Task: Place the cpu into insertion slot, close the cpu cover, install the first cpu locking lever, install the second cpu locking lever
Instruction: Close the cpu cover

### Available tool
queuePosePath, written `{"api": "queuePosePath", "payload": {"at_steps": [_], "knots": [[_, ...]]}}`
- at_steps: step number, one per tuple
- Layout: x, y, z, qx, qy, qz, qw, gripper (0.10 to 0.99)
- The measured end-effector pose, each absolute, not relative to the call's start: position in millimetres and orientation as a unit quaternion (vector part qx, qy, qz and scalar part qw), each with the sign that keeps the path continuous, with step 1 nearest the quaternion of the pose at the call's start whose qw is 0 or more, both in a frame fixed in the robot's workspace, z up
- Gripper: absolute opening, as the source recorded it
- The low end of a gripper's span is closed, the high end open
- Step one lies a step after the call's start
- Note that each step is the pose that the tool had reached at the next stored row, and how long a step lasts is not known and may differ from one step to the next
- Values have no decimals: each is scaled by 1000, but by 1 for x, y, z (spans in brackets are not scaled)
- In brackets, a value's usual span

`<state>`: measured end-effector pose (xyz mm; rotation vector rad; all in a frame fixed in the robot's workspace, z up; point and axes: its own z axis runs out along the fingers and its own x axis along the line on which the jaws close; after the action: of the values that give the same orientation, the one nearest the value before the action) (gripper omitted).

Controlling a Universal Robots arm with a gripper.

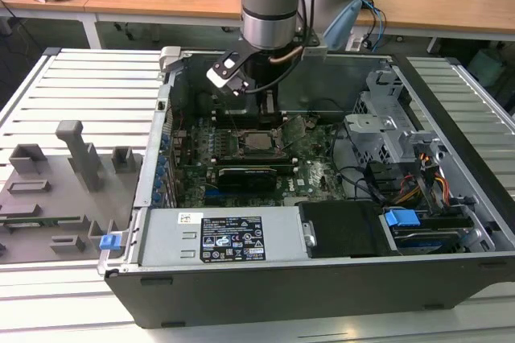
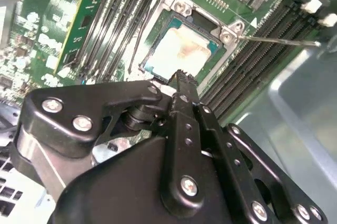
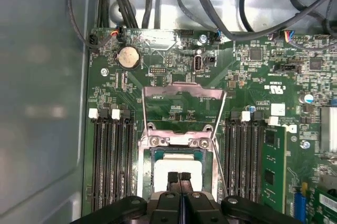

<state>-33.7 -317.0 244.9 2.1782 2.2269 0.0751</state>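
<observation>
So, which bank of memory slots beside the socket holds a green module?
The bank farther from the grey case wall, holding the green module; the other bank is bare.

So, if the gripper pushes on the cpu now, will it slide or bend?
Probably neither. The cpu lies flat inside the insertion slot, whose rim should stop sliding. Its metal top looks rigid, so bending seems unlikely. It is thin and small, so likely light; the shut gripper should press gently.

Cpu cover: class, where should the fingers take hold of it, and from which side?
I'd take the cover by its free end bar, opposite the hinge beside the chip. Come from above: the frame is thin, stands tilted open, and its centre is cut out.
</observation>
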Motion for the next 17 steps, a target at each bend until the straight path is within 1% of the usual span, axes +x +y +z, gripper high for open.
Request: {"api": "queuePosePath", "payload": {"at_steps": [3, 11, 17], "knots": [[-34, -317, 258, 699, 715, 24, 13, 106], [-15, -317, 259, 699, 715, 22, 10, 106], [-9, -317, 265, 699, 715, 22, 10, 106]]}}
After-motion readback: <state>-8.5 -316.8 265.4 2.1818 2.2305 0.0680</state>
